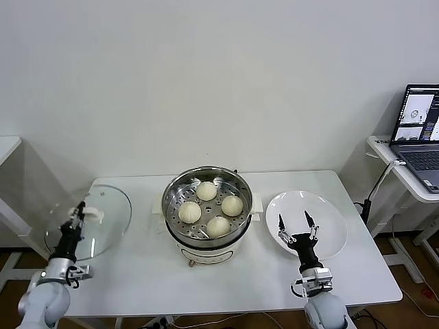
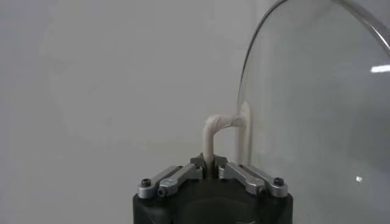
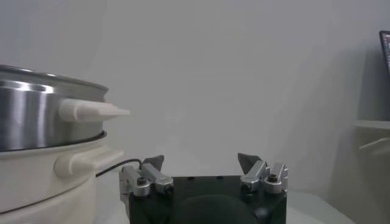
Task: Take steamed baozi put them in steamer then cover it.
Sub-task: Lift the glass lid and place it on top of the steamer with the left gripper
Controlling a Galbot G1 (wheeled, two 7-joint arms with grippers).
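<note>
Head view: four baozi (image 1: pixel 211 208) sat inside steamer (image 1: pixel 173 199); cover (image 1: pixel 103 216) left of steamer, tilted, left gripper (image 1: pixel 75 216) clenched on handle. Right gripper (image 1: pixel 296 225) spread wide over white plate (image 1: pixel 330 219), right of steamer.
Left wrist view: fingers (image 2: pixel 196 171) pinched cover's white handle (image 2: pixel 219 125).
Right wrist view: right gripper (image 3: pixel 201 163) released, empty, steamer (image 3: pixel 36 119) beside it.

A plain white wall (image 1: pixel 206 75) fills the upper part of the frame, evenly lit. A white table (image 1: pixel 357 274) stands in the middle before it. At the right edge, a second white desk (image 1: pixel 405 171) carries an open laptop (image 1: pixel 420 130) with its screen lit, and a dark cable (image 1: pixel 376 188) hangs from it. At the far left edge, the corner of another white surface (image 1: pixel 7 145) shows.
</note>
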